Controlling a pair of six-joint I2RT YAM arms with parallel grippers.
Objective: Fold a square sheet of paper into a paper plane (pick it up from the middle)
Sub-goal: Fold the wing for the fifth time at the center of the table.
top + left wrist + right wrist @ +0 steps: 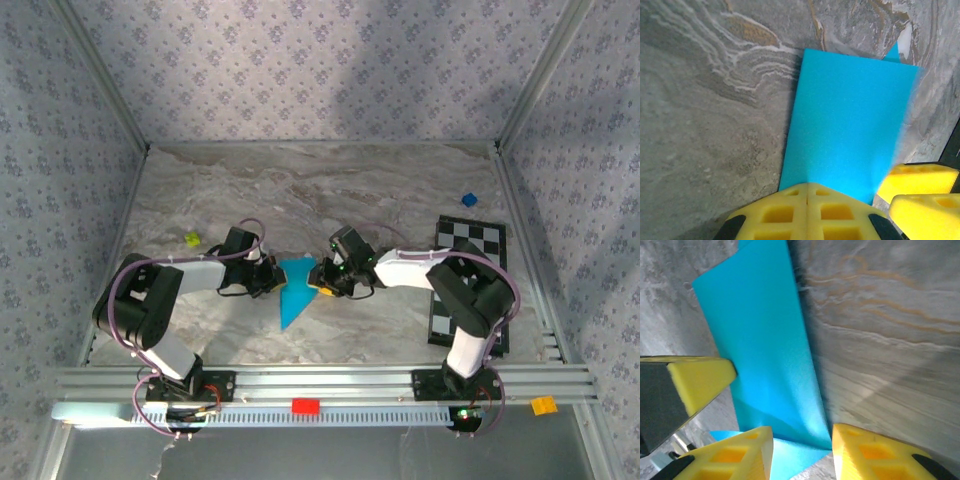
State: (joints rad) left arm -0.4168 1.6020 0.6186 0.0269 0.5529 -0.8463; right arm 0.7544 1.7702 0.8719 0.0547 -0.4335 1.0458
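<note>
Red block point(305, 406): sat on the metal rail point(380, 380) at the near edge, at 6 o'clock from the worktop's middle.
Orange block point(543, 405): lay by the rail's right end, at about 4 o'clock.
Cyan paper point(293, 295): lay folded near the middle of the marble-patterned worktop point(330, 190), between the two end effectors. It was broad at its far end and tapered to a point toward 6 o'clock. The right wrist view showed overlapping layers at its near corner.
Left end effector point(807, 192): was at the paper's 9 o'clock, its yellow fingers pressed fully together with the tips meeting the paper's edge. Whether any paper was pinched between them could not be told.
Right end effector point(801, 436): was at the paper's 3 o'clock, its fingers partly apart and straddling the folded corner, with a clear gap and no clamp on the sheet.
Checkered board point(470, 290): lay flat at 3 o'clock from the paper, partly under the right arm.
Yellow-green piece point(192, 240): lay at 10 o'clock from the paper, well apart from it.
Blue cube point(469, 200): lay at 2 o'clock, just beyond the board's far edge.
Lilac patterned walls point(320, 70): enclosed the worktop on three sides.
</note>
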